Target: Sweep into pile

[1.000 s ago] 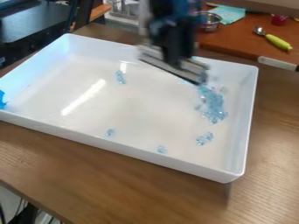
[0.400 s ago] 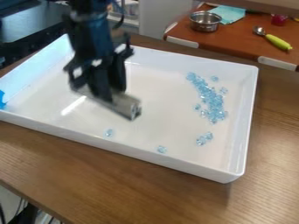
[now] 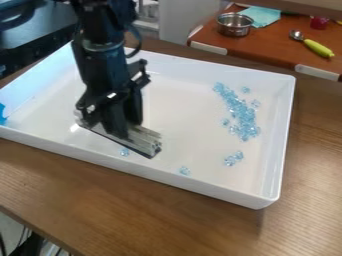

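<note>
Camera view: one black gripper point(image 3: 117, 129), its jaws closed on one grey bar point(image 3: 141, 141), stands over the view's left half of one white tray point(image 3: 272, 150). Pale blue pieces lie as one large cluster point(image 3: 242, 116) toward the right wall, one smaller cluster point(image 3: 233, 158) below it, and two separate bits point(image 3: 185, 170) near the front wall.

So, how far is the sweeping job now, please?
Partly done, it seems: most blue pieces lie grouped in the right of the tray. In hand: a grey bar, held by the hand near one loose piece. Left to gather: that piece, another loose one and a small clump.
</note>
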